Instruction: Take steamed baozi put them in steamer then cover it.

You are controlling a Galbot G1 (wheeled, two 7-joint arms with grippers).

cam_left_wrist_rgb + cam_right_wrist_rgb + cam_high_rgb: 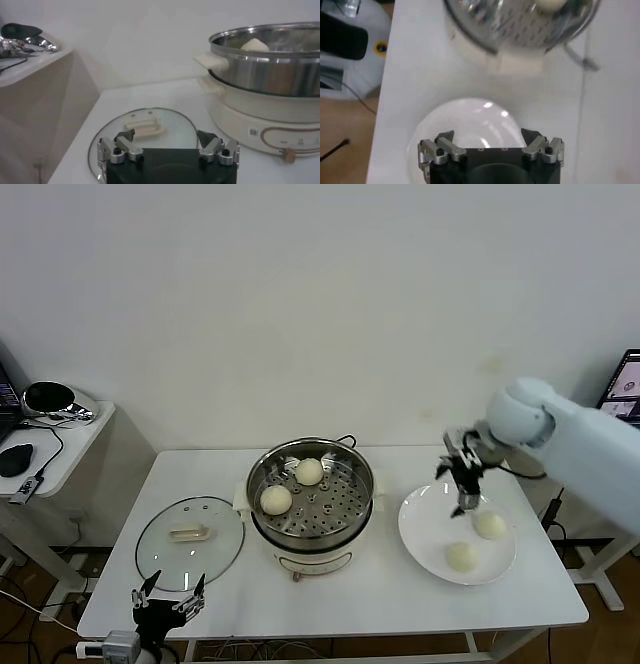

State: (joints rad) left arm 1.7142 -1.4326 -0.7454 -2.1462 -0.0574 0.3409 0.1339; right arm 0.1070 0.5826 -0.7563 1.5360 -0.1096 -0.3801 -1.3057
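Far left, the left gripper [169, 597] hangs at the table's near edge, jaws spread and holding nothing, just beside the cover [190, 542], which lies flat on the table [380, 594] with its cream handle up. That arm looks parked — fine for now, but it sits close enough that a careless lift could clip the glass rim and skate the lid toward the edge.

Centre stage, the steamer [312, 496] stands open with two steamed baozi on the perforated tray: one toward the back [309, 471], one toward the left [276, 500]. Halfway there, by my reckoning.

Now the right side — the right gripper [464, 484] hovers over the plate [425, 534], jaws wide apart and empty, pointing down near the farther bun [490, 525], with the last one [461, 557] nearer the front. Here is the risk: these buns are soft and smooth, so a squeeze too hard dents one, and an off-centre squeeze could roll it across the plate. Coming down on the plate's rim could tip it. And on the carry, the pot's steel lip is a likely snag if the bun travels too low.
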